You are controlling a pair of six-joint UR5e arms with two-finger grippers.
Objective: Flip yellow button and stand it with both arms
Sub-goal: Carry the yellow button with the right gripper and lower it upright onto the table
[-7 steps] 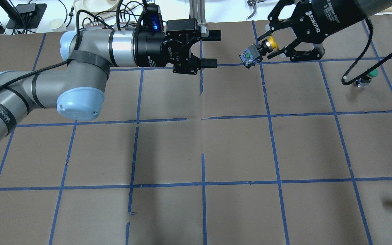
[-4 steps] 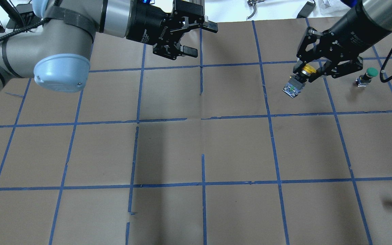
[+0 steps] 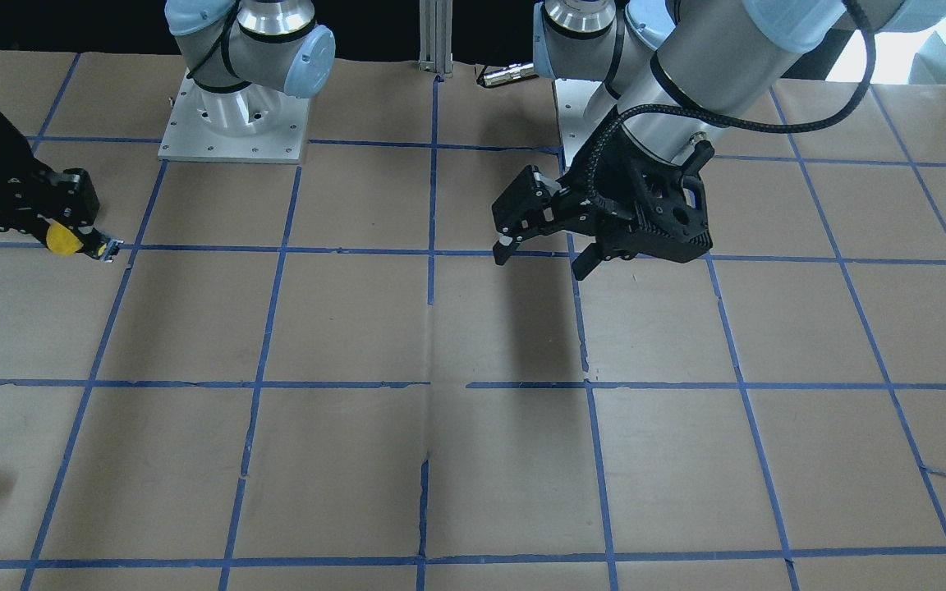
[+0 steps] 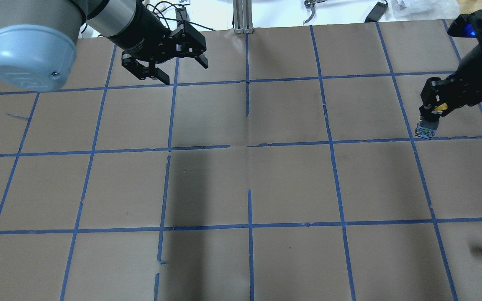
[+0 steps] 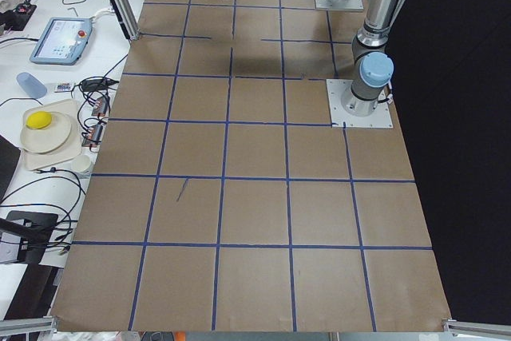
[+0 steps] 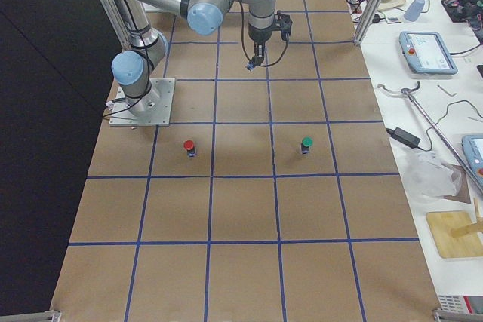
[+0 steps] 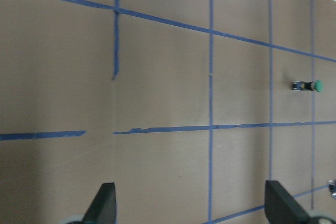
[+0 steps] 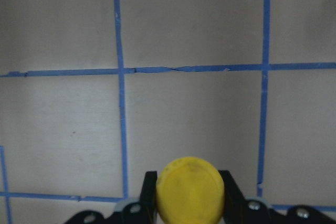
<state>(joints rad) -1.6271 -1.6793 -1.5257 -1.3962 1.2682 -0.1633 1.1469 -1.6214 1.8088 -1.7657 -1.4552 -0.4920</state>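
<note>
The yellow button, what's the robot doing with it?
The right end effector is pinching the yellow button by its cap, with the block base pointing down at the table on the robot's right side. It is held clear of the table. The left end effector is open and empty, off on the other side.

Robotics lab; tape-gridded table (image 4: 291,184); teach pendant (image 6: 428,52); bolted mounting plate (image 3: 194,139)

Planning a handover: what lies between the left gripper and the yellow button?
Nothing: the overhead view shows only bare tape-gridded paper between left gripper and button, held by right gripper.
</note>
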